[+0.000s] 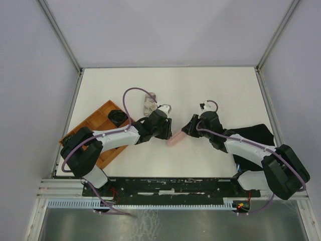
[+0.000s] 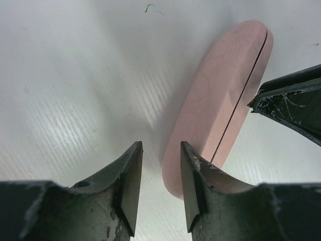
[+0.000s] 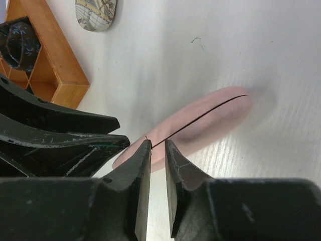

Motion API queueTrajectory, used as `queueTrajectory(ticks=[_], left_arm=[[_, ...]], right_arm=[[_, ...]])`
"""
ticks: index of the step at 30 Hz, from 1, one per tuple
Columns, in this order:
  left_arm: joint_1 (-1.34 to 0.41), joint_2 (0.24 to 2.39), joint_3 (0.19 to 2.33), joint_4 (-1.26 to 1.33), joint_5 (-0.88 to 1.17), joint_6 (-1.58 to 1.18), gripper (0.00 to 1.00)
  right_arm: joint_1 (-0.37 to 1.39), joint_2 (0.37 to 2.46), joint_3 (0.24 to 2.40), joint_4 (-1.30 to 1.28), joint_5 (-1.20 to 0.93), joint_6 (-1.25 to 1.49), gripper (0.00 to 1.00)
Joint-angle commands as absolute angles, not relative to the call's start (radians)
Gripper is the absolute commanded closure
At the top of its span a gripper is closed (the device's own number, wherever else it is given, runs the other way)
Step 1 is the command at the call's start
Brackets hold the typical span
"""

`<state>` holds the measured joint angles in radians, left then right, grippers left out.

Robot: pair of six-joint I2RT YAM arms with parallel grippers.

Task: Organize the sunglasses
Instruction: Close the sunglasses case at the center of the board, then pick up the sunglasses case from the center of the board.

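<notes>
A closed pink oblong case (image 1: pixel 175 138) lies on the white table between my two grippers. My left gripper (image 1: pixel 169 131) hangs just left of it; in the left wrist view the left gripper (image 2: pixel 161 146) is open and empty, the pink case (image 2: pixel 220 100) just beyond its right finger. My right gripper (image 1: pixel 185 131) is at the case's other side; in the right wrist view the right gripper (image 3: pixel 158 144) has a narrow empty gap, its tips right at the seam of the pink case (image 3: pixel 200 123). No sunglasses show plainly; a dark object (image 1: pixel 118 116) lies in the tray.
An orange wooden tray (image 1: pixel 100 120) with compartments stands at the left, under the left arm. A patterned case (image 1: pixel 149 103) lies behind the left gripper. A black cloth (image 1: pixel 256 134) is spread at the right beneath the right arm.
</notes>
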<state>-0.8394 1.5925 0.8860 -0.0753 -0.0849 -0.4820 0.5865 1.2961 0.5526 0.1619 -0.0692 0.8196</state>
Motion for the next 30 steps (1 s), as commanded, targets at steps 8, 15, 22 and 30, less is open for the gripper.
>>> queueTrajectory(ticks=[8,15,22,30], left_arm=[[-0.843,1.519,0.851,0.002,-0.071,-0.453,0.51],[-0.844,1.558,0.851,0.014,-0.042,-0.454,0.51],[-0.843,1.597,0.867,0.032,0.006,-0.454,0.51],[-0.851,1.639,0.906,0.039,0.041,-0.447,0.52]], right_arm=[[0.582,1.242,0.543,0.237,-0.081,0.796,0.90],[0.582,1.182,0.541,0.136,-0.027,0.804,0.89],[0.582,1.154,0.534,-0.055,0.124,0.838,0.97],[0.582,1.331,0.593,-0.052,0.025,0.819,0.99]])
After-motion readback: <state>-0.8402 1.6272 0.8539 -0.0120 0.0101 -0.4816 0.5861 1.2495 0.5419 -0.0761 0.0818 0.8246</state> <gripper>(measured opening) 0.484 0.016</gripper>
